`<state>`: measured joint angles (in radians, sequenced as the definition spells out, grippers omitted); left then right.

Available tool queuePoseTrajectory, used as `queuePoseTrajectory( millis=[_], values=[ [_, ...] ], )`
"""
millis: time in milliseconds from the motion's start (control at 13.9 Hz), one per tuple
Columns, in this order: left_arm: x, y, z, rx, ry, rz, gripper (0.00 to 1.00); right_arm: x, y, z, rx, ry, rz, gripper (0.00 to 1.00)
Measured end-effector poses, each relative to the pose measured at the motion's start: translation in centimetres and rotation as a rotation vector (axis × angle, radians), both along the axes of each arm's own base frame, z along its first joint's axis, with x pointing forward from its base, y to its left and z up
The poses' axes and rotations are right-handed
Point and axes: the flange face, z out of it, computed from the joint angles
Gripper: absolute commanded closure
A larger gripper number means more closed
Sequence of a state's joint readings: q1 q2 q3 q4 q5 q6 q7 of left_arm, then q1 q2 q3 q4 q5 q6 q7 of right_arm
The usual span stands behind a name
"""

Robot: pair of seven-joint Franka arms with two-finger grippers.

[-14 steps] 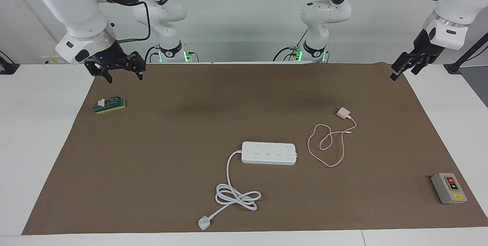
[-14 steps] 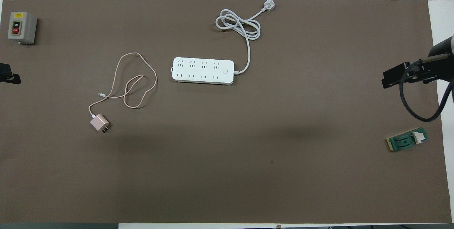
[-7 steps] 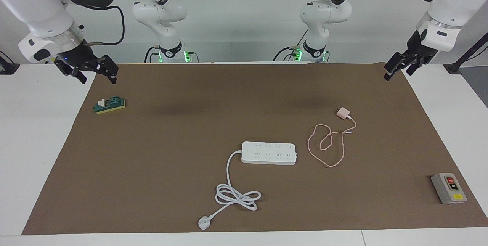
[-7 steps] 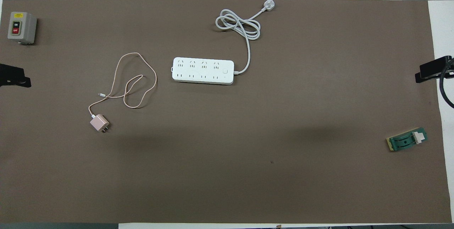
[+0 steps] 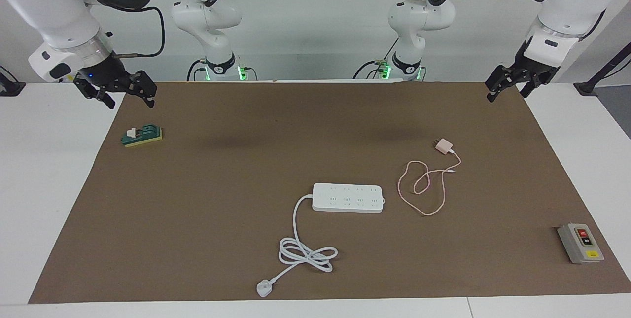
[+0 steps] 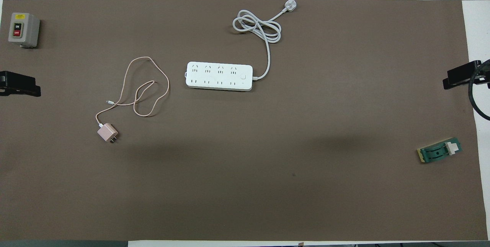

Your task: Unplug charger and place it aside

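Observation:
The charger [image 5: 444,146] is a small pale-pink cube with its prongs bare. It lies on the brown mat, apart from the white power strip [image 5: 347,197] and nearer to the robots. Its thin pink cable [image 5: 424,185] loops beside the strip. The strip's sockets are empty. The charger [image 6: 106,132] and the strip [image 6: 219,76] also show in the overhead view. My left gripper [image 5: 506,92] hangs open and empty over the mat's edge at the left arm's end. My right gripper [image 5: 127,98] hangs open and empty over the mat's edge at the right arm's end.
The strip's thick white cord coils farther from the robots and ends in a white plug [image 5: 263,288]. A grey on/off switch box [image 5: 580,243] sits at the left arm's end. A small green block [image 5: 142,135] lies under the right gripper's area.
The right gripper has drawn back toward its end of the table. The left gripper has shifted a little inward over the mat's side edge. The charger and the strip have not moved.

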<state>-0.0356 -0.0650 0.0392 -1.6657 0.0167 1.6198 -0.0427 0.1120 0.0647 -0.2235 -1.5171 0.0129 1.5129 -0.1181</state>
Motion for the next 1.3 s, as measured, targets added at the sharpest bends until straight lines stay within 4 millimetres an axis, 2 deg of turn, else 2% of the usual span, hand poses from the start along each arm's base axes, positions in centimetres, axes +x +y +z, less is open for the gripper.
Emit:
queuePoseTrajectory(
  millis=[361, 505, 865, 1298],
  values=[
    [-0.3, -1.6, -0.2, -0.007, 0.022, -0.053, 0.00, 0.0, 0.1, 0.1, 0.000, -0.002, 0.009, 0.00],
    [-0.8, -2.1, -0.2, -0.064, 0.054, -0.078, 0.00, 0.0, 0.3, 0.1, 0.001, -0.002, 0.013, 0.00],
    [-1.3, -2.1, 0.1, -0.101, 0.069, -0.104, 0.00, 0.0, 0.4, 0.1, 0.001, -0.002, 0.015, 0.00],
    [-1.2, -2.5, -0.1, -0.065, 0.076, -0.117, 0.00, 0.0, 0.4, 0.1, 0.001, -0.002, 0.015, 0.00]
  ],
)
